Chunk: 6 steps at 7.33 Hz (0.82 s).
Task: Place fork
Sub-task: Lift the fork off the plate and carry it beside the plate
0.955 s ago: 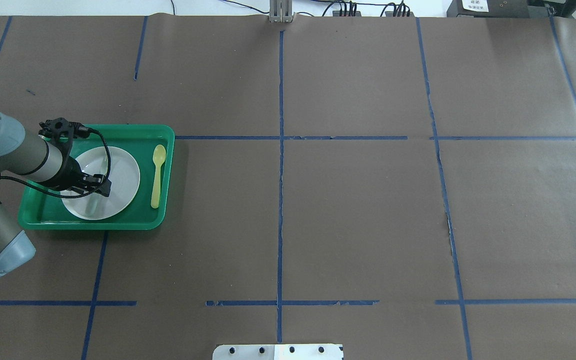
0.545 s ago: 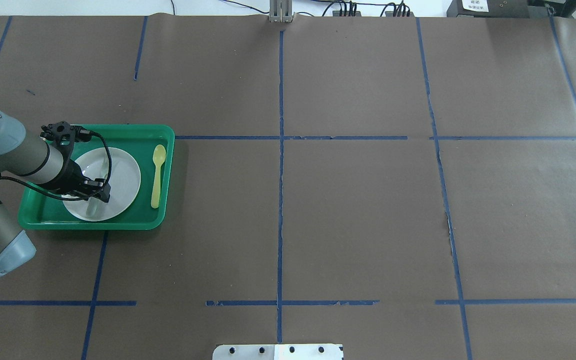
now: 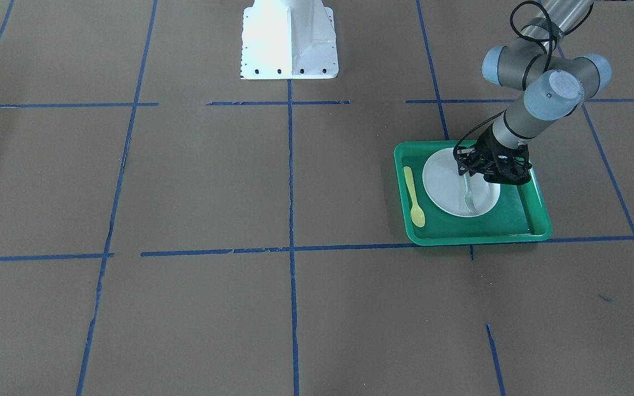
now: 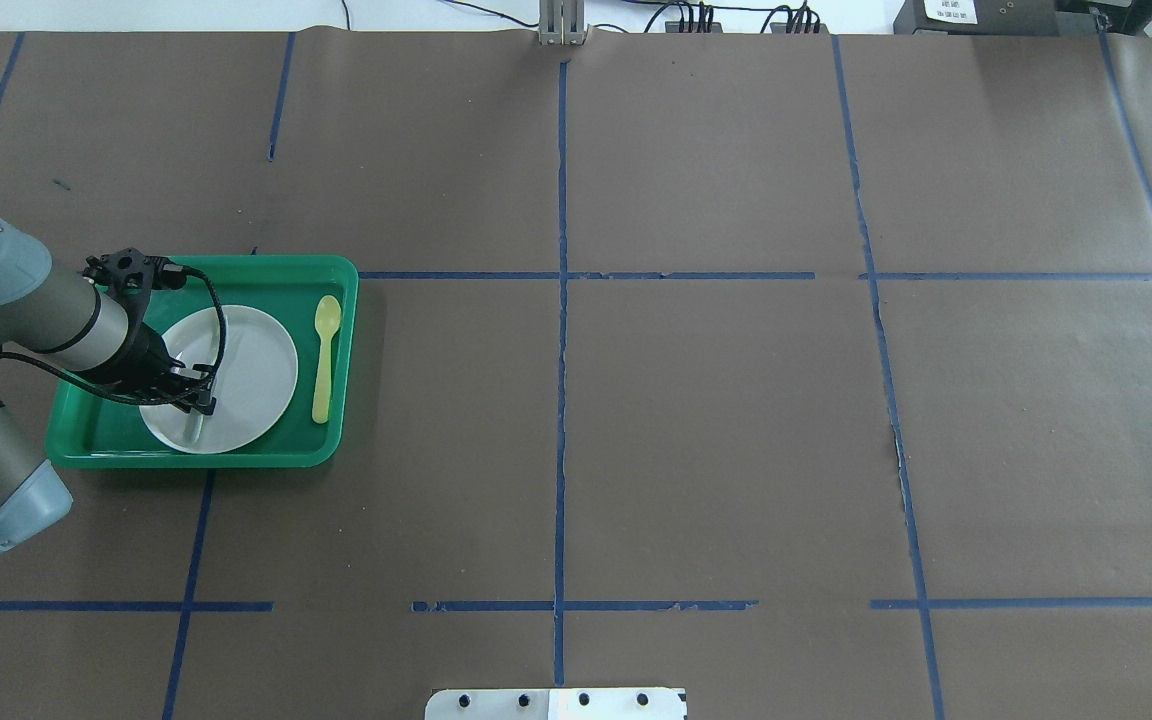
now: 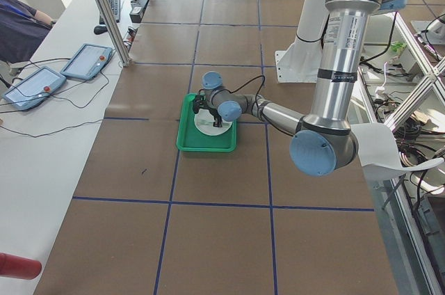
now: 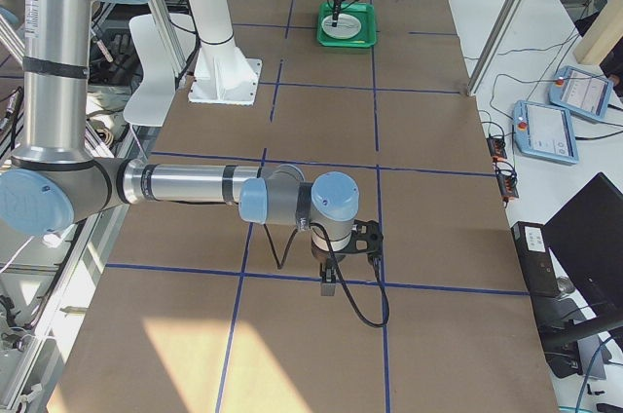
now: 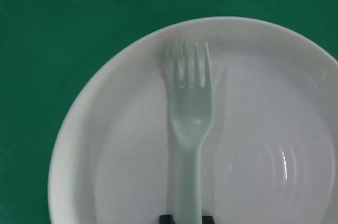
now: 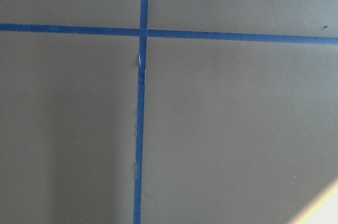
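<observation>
so the l gripper (image 4: 202, 402) is clamped on the handle of the fork (image 7: 189, 129), fingers closed on it at the bottom edge of the wrist view. fork's long axis runs straight out from the fingers, tines at the far end, pointing twd the far rim of the plate (image 7: 274, 129). the whole visible length is over the plate. can't tell if it's touching the plate or just above it. plate sits in the green tray (image 4: 236, 452); the yellow spoon (image 4: 324, 360) lies beside the plate, roughly parallel to the fork and apart from it. l arm is the only one near. r gripper (image 6: 331, 281) is well away over the table (image 6: 438, 238), and i can't tell what its fingers are doing. if the fork goes down here, prob just needs lowering flat and letting go.
</observation>
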### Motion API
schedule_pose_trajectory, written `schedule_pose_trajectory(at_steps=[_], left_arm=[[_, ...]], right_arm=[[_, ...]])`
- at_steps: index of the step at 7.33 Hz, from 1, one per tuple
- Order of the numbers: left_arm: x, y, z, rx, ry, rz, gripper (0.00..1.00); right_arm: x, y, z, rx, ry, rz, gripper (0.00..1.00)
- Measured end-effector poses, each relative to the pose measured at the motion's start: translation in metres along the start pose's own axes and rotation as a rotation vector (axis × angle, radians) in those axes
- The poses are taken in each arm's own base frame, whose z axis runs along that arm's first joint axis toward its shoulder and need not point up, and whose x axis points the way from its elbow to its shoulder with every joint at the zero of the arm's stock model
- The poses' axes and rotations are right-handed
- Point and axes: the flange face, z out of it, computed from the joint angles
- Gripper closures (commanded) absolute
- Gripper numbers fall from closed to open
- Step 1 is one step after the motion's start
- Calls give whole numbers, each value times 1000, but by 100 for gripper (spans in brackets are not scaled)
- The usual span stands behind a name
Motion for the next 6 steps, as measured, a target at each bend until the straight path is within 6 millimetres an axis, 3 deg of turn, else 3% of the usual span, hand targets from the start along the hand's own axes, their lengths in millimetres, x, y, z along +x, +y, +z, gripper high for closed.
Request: schedule_pose_trajectory(at_steps=[2, 4, 6], left_arm=[[-4, -11, -26, 47, 16, -12, 100], [-32, -32, -62, 117, 13, -66, 100], [-79, -31, -55, 107, -36, -126, 100]], right_arm=[[0, 0, 0, 0, 0, 0, 0], [0, 0, 0, 0, 0, 0, 0], [0, 0, 0, 0, 0, 0, 0]])
